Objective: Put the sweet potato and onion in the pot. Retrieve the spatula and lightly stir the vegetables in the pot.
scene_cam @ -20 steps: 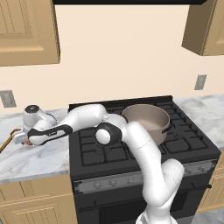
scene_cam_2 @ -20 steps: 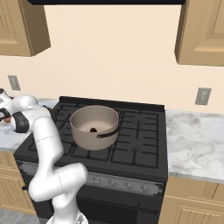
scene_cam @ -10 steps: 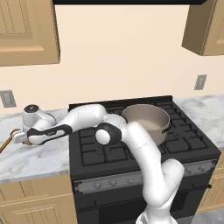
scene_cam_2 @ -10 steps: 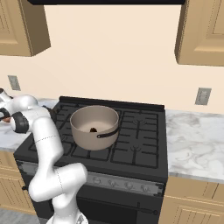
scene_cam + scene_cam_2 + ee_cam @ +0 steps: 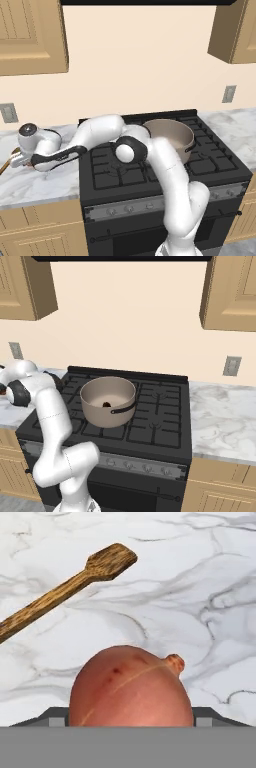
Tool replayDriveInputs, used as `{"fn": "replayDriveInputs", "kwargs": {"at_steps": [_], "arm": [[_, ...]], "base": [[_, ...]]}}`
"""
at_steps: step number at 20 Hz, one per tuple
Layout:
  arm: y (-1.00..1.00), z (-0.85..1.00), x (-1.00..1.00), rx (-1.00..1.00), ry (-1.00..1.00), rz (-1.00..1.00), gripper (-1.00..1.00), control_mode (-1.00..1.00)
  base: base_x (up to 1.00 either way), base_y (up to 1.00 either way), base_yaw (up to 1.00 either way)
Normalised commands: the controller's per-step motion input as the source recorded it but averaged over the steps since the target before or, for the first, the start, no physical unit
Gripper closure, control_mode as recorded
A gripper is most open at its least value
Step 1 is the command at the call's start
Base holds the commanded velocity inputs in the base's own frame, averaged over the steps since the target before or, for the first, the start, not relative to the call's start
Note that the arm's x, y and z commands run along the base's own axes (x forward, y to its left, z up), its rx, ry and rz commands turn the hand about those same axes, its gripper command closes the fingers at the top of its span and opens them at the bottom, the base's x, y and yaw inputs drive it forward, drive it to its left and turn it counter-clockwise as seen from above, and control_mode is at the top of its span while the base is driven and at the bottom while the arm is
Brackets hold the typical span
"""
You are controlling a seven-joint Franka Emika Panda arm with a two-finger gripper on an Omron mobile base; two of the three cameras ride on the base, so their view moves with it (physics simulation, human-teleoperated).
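Note:
The salmon onion (image 5: 131, 687) fills the bottom of the hand view, sitting between the two dark fingertips of my gripper (image 5: 130, 716), which press against its sides. The arm stretches far left over the marble counter, where the gripper (image 5: 19, 161) hangs low. The wooden spatula (image 5: 65, 589) lies on the marble just beyond the onion, blade to the upper right; its end shows at the counter's left edge (image 5: 4, 166). The beige-grey pot (image 5: 107, 398) stands in the middle of the stove. The dark brown sweet potato (image 5: 106, 404) lies inside it.
The black gas stove (image 5: 165, 170) fills the middle. Marble counter (image 5: 220, 416) runs to its right and marble counter (image 5: 35, 185) to its left. Wooden wall cabinets (image 5: 30, 35) hang above. A wall outlet (image 5: 8, 112) sits behind the left counter.

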Motion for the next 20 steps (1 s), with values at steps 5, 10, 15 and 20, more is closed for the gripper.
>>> {"fn": "replayDriveInputs", "kwargs": {"at_steps": [5,10,15,20], "arm": [[-0.37,0.31,-0.95,0.08,-0.3,0.0,1.0,-1.0],[-0.47,0.39,-0.7,0.07,-0.27,0.0,1.0,-1.0],[-0.51,0.51,-0.34,0.05,-0.19,0.0,1.0,-1.0],[-0.55,0.6,-0.18,0.09,-0.05,0.0,1.0,-1.0]], "base": [[0.0,0.0,0.0],[0.0,0.0,0.0],[0.0,0.0,0.0],[0.0,0.0,0.0]]}}
